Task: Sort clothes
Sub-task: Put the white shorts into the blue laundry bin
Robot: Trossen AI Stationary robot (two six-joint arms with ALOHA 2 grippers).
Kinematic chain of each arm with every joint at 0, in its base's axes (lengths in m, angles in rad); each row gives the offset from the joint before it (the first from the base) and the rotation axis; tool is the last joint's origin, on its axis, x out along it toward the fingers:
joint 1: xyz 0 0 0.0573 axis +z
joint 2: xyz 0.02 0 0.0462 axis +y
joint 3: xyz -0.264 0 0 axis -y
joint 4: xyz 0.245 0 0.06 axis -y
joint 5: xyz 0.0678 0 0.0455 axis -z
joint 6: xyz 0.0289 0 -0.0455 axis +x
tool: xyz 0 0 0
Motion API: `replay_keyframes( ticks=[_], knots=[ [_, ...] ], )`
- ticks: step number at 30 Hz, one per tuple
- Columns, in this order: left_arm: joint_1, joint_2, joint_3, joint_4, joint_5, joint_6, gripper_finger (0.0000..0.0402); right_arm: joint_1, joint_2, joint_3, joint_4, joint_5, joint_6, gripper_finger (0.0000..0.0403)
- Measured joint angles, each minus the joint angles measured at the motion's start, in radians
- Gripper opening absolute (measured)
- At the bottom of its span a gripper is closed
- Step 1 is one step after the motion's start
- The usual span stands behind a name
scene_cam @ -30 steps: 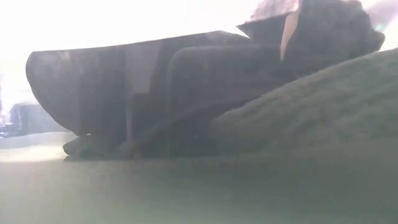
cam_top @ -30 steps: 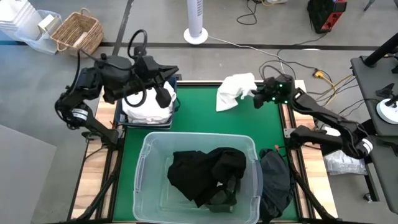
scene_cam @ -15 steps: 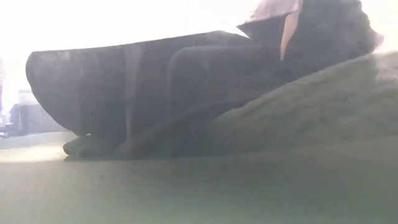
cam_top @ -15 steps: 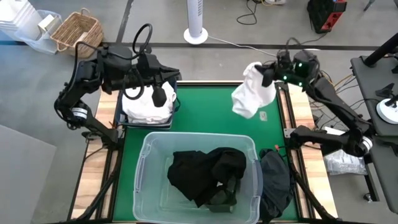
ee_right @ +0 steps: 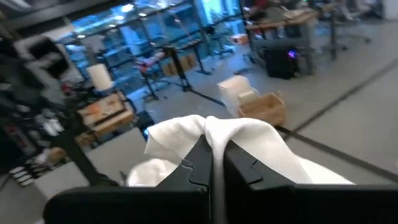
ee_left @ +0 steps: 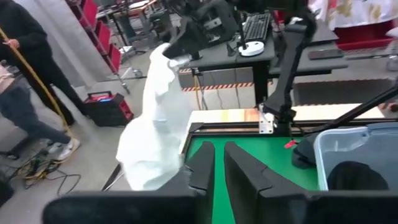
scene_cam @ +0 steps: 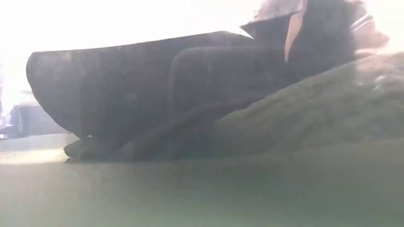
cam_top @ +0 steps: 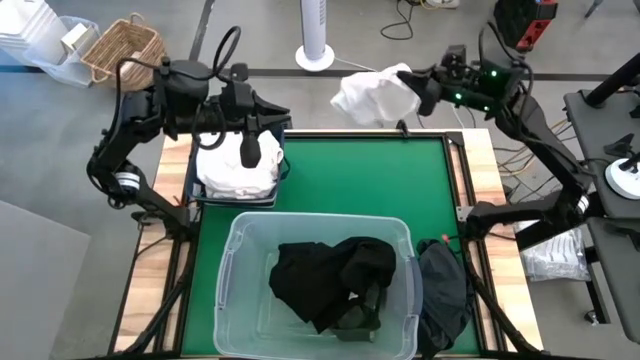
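The left gripper (cam_top: pixel 248 150) hangs high above the navy blue bin (cam_top: pixel 190 185) at the far left of the green table (cam_top: pixel 340 180), with its fingers (ee_left: pixel 202 165) close together and nothing in them. It would be best to bring it in to take the white cloth (cam_top: pixel 372 96) from the right gripper, because the cloth needs to get to that bin. The bin already has a pile of white clothes (cam_top: pixel 228 172) in it. In the middle, near the front, the clear plastic tub (cam_top: pixel 232 255) holds the black clothes (cam_top: pixel 330 280). A dark grey cloth (cam_top: pixel 443 290) hangs over the table's right edge, just beside the tub. Up high at the far right, the right gripper (cam_top: pixel 418 92) pinches the white cloth tight, and the cloth dangles in the air beyond the far edge of the table. I think it should carry the cloth across to the left gripper, and only let go once that one holds it.
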Motion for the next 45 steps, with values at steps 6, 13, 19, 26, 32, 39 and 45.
replay_keyframes(
  ticks=[6,13,19,26,32,39,45],
  knots=[
    [0.069,-0.001,-0.005,0.008,0.15,0.0,0.0073,0.096,0.109,0.15,0.002,0.001,0.0,0.0009],
    [0.103,0.003,-0.006,0.008,0.173,0.008,0.0159,0.18,0.24,0.318,0.002,0.001,0.0,0.0009],
    [0.129,0.007,-0.057,0.018,0.173,0.011,0.022,0.242,0.359,0.477,-0.002,0.0,-0.003,0.0009],
    [0.158,0.006,-0.177,0.141,0.172,0.0,0.0246,0.282,0.472,0.627,-0.006,-0.002,-0.006,0.0009],
    [0.208,0.004,-0.262,0.291,0.131,-0.018,0.0248,0.296,0.543,0.734,-0.028,-0.028,-0.008,0.0009],
    [0.214,0.002,-0.339,0.409,-0.019,0.031,0.0248,0.296,0.587,0.806,-0.071,-0.05,-0.009,0.0009],
    [0.221,0.0,-0.393,0.509,0.095,0.031,0.0248,0.298,0.589,0.804,-0.078,-0.05,-0.008,0.0009]
  ],
)
